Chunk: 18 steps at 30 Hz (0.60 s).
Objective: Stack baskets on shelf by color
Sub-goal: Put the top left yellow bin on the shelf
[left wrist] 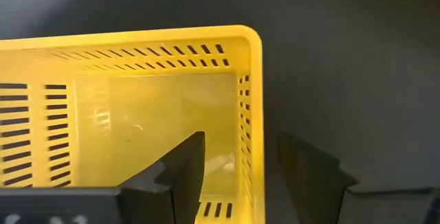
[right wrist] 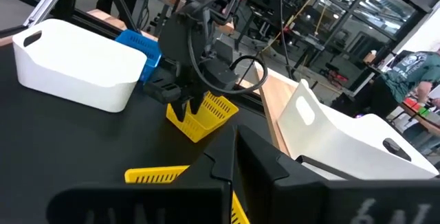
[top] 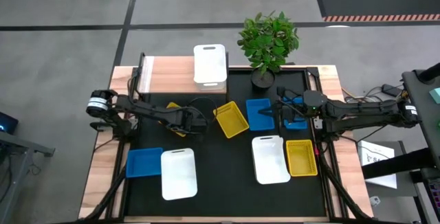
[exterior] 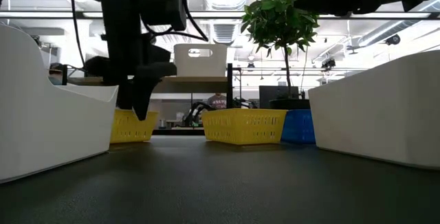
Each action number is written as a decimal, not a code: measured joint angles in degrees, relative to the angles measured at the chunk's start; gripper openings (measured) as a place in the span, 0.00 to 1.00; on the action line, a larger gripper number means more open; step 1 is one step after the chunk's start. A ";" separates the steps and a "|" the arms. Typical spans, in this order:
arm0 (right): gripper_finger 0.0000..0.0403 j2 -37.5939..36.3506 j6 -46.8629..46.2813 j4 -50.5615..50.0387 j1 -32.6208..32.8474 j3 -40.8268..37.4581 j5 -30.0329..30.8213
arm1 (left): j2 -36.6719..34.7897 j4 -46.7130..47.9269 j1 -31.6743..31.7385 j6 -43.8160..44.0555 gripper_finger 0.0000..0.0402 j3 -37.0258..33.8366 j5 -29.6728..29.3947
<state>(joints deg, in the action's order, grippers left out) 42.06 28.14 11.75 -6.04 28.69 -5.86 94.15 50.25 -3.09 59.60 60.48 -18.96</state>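
My left gripper [left wrist: 251, 176] is open and points down over a yellow basket [left wrist: 130, 114] at the table's left middle [top: 173, 108]. One finger [left wrist: 185, 176] is inside the basket and the other [left wrist: 309, 176] outside, astride the side wall [left wrist: 253, 135] near a corner, with gaps showing on both sides. The basket rests flat on the black table. On the light-wood shelf [top: 168, 76] at the far edge stands a white basket [top: 210, 64]. My right gripper [top: 280, 108] waits shut and level above a blue basket [top: 297, 119].
Loose on the table lie a second yellow basket [top: 232, 119], a blue one [top: 259, 113], a white [top: 270, 159] and yellow [top: 301, 157] pair near right, and a blue [top: 144, 162] and white [top: 179, 174] pair near left. A potted plant [top: 268, 42] stands at the far edge.
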 joint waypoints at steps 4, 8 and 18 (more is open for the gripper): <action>0.02 0.00 0.23 -0.01 0.00 0.00 0.01 | 0.02 -1.52 0.00 0.01 0.35 -1.30 0.04; 0.02 0.00 0.29 -0.02 0.00 0.01 0.01 | 0.02 -1.79 -0.02 -0.09 0.20 -1.76 0.07; 0.02 0.00 -0.05 -1.26 0.00 0.02 0.02 | -0.41 2.97 -1.62 -6.00 0.00 3.66 1.67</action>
<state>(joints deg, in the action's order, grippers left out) 42.06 28.09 10.49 -6.04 28.71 -5.85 93.74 53.22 -4.71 53.60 64.13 -17.29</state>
